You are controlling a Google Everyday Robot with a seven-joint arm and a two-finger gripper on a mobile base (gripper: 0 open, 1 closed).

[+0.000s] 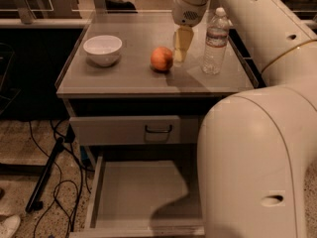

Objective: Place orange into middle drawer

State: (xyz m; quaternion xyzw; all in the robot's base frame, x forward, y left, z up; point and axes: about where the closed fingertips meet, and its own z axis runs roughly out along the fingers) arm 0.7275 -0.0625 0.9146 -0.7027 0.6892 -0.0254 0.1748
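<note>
The orange (162, 58) sits on the grey cabinet top (124, 76), near its middle. My gripper (181, 47) hangs just right of the orange, close beside it and low over the top; I cannot tell whether it touches the fruit. The middle drawer (133, 192) is pulled out below, showing a bare flat grey floor. My arm's big white link (257, 157) covers the drawer's right side.
A white bowl (103, 48) stands at the left of the top. A clear water bottle (216, 41) stands right of the gripper. A shut drawer front with a dark handle (158, 129) is above the open drawer. Cables (49, 167) lie on the floor at the left.
</note>
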